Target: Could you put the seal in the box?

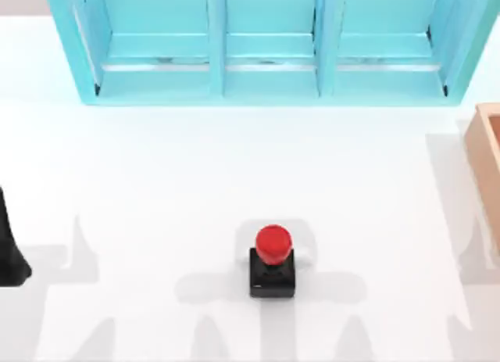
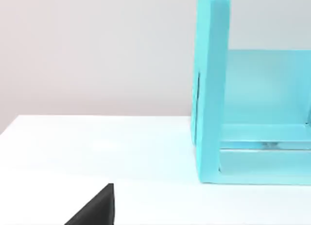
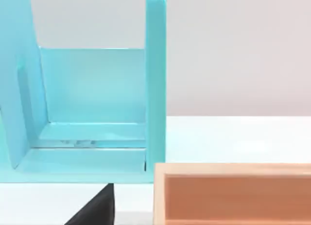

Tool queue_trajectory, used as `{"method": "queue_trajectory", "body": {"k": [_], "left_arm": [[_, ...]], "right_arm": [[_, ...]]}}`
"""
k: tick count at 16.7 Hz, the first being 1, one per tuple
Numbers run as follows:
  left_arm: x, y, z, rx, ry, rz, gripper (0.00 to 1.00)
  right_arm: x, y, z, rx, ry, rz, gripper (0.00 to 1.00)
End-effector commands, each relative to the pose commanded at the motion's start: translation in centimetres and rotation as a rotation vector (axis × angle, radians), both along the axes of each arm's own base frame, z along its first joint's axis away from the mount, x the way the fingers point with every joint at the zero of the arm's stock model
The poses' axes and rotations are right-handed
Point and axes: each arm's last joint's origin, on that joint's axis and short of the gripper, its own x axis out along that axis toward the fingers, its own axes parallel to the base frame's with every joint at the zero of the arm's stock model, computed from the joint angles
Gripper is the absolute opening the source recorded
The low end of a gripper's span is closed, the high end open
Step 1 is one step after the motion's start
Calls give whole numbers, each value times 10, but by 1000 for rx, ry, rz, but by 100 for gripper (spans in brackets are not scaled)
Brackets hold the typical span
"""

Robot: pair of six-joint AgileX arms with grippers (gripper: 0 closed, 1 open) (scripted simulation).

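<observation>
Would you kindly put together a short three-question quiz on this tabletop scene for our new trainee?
1. True or false: the seal already sits inside the box.
2. Which top-view side of the table holds the box: A) left, B) right?
3. Fill in: the shelf unit at the back has ___ compartments.

Key: 1 false, it stands on the table near the front centre; 2 B; 3 three.

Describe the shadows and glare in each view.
Top view: the seal throws soft grey shadows sideways over the white table, its red knob showing a faint sheen; arm shadows streak the near edge. Both wrist views: evenly lit, no glare on the shelf or box.
</observation>
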Motion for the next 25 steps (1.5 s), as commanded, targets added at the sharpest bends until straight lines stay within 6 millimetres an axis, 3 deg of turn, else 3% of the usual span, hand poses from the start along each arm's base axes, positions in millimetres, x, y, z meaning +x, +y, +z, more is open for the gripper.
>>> {"method": "queue_trajectory", "body": {"k": [3, 6, 9, 12, 15, 17, 21, 25], "left_arm": [[0, 0, 0, 0, 0, 0, 100], [0, 0, 0, 0, 0, 0, 100], [0, 0, 0, 0, 0, 0, 100], [0, 0, 0, 0, 0, 0, 100], [0, 0, 0, 0, 0, 0, 100], [0, 0, 0, 0, 0, 0, 100], [0, 0, 0, 0, 0, 0, 100], [0, 0, 0, 0, 0, 0, 100]], "right_arm": [[0, 1, 2, 7, 9, 10, 100], [1, 10, 18, 68, 91, 89, 100], [6, 26, 53, 156, 245, 200, 100], [25, 53, 100, 230, 469, 299, 100], [60, 100, 137, 251, 758, 340, 100], [85, 140, 146, 229, 958, 324, 100], [121, 217, 135, 139, 1287, 217, 100], [148, 277, 112, 55, 1475, 92, 100]]}}
